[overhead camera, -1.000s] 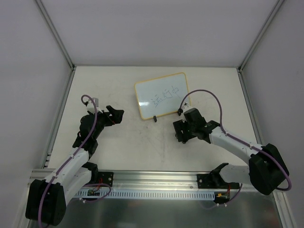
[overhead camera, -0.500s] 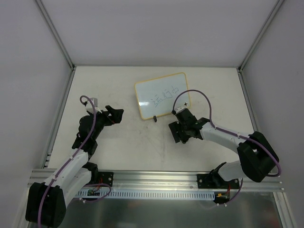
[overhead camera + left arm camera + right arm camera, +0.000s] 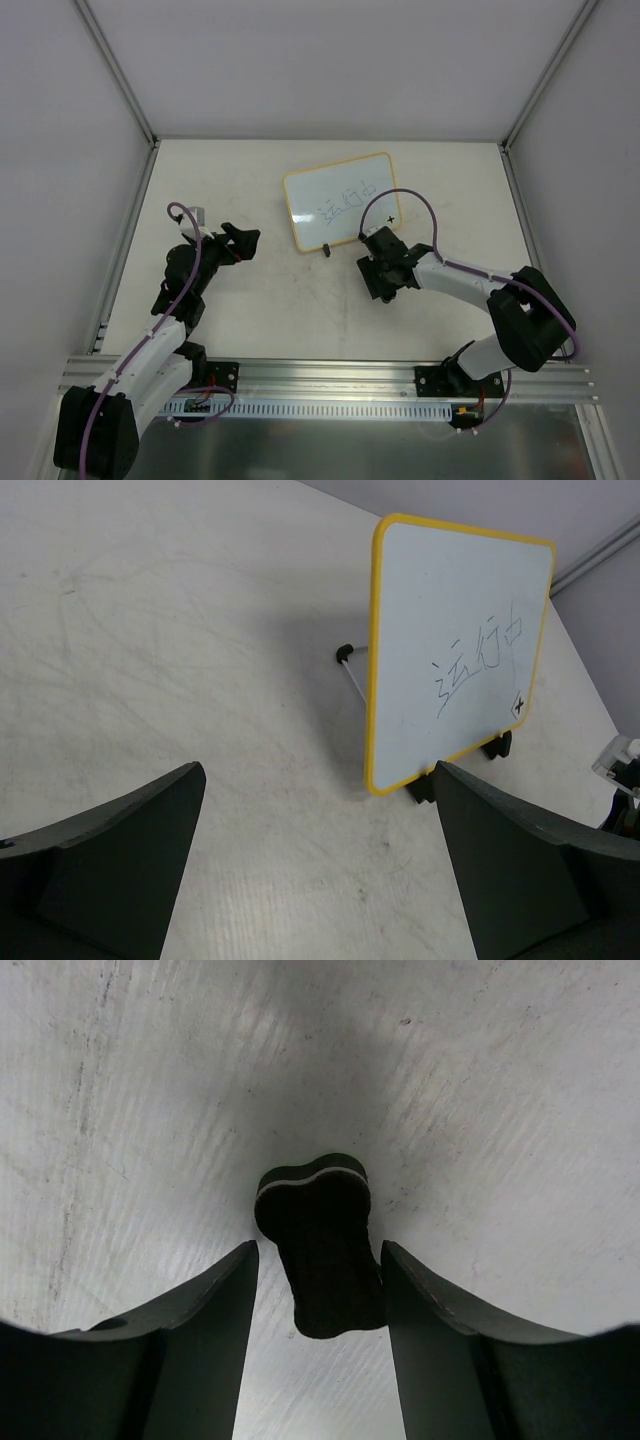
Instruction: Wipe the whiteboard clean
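Observation:
The whiteboard stands propped at the back centre, with blue writing on it; in the left wrist view its yellow rim and black feet show. The black bone-shaped eraser lies on the table between the fingers of my right gripper. The jaws are open around it: the right finger is against it and the left finger stands a little off. From above, my right gripper hides the eraser, just in front of the board's right end. My left gripper is open and empty, left of the board.
A black clip foot sticks out in front of the board. White walls and aluminium rails bound the table on three sides. A purple cable loops from the right wrist over the board's corner.
The right arm has swung in to the left, its gripper settling slightly lower beside the board's right end. The left arm and the whiteboard have not moved.

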`<action>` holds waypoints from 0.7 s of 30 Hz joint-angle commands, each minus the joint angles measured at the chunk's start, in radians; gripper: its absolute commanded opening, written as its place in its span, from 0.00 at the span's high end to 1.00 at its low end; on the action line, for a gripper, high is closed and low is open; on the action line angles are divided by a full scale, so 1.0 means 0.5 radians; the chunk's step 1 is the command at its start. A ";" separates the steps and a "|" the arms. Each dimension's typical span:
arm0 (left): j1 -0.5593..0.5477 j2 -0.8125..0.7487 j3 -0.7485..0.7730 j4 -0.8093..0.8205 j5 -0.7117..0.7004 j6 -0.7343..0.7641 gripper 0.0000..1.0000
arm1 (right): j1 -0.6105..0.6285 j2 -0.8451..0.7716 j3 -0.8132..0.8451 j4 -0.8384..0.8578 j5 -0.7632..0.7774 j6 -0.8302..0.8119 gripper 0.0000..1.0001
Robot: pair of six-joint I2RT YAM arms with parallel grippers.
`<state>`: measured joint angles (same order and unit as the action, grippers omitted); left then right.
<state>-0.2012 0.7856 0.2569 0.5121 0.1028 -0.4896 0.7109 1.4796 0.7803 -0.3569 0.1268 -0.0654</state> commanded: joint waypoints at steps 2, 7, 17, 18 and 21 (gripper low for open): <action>0.025 -0.016 -0.017 0.096 0.000 -0.021 0.01 | 0.017 0.035 0.093 -0.078 0.029 0.008 0.45; 0.028 -0.028 -0.029 0.092 -0.009 -0.018 0.01 | 0.017 0.038 0.105 -0.099 -0.020 0.048 0.54; 0.028 -0.013 -0.011 0.096 0.031 0.007 0.01 | 0.017 0.075 0.121 -0.102 -0.021 0.076 0.74; 0.028 -0.016 -0.014 0.102 0.034 0.010 0.01 | 0.017 0.069 0.118 -0.096 -0.027 0.073 0.72; 0.031 -0.019 -0.047 0.233 0.141 0.022 0.01 | 0.017 0.002 0.121 -0.096 -0.030 0.070 0.71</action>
<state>-0.2008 0.7849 0.2459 0.5224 0.1123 -0.4889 0.7124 1.5063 0.8074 -0.3870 0.1207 -0.0418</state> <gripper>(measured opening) 0.990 0.361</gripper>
